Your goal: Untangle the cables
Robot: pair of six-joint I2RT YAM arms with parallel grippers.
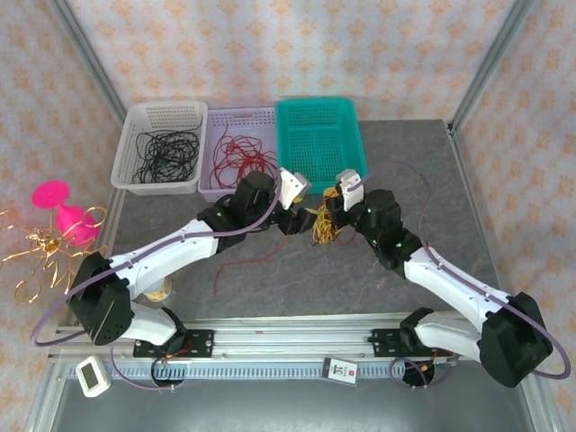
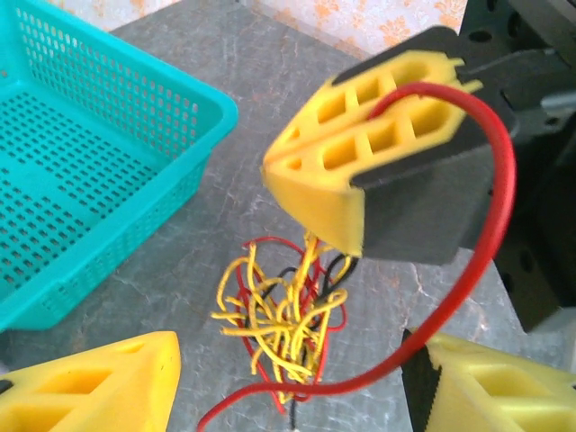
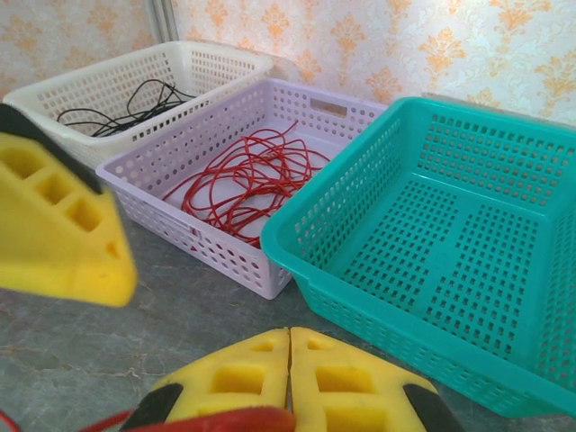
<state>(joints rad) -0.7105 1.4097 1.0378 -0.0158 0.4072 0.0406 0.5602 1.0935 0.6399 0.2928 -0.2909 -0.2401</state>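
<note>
The cables [image 2: 283,315] are a small tangle of yellow and red wire, with a black strand in it, hanging just over the grey table. My right gripper [image 2: 310,193] is shut on the top of this bundle [image 1: 322,227]. One long red cable [image 2: 490,216] arcs over the right gripper and runs down between my left fingers [image 2: 99,387]. My left gripper [image 2: 292,378] is open around that strand, low and in front of the tangle. Seen from above, the left gripper [image 1: 292,187] and right gripper [image 1: 346,191] face each other mid-table. The right gripper [image 3: 290,360] has its pads pressed together.
Three baskets line the far edge: a white one [image 1: 166,109] with black wires, a lilac one [image 1: 241,114] with red cables, and a teal one [image 1: 315,103]. A loose red cable [image 1: 236,263] trails over the table. A pink object [image 1: 63,216] and golden curly wire [image 1: 36,256] sit far left.
</note>
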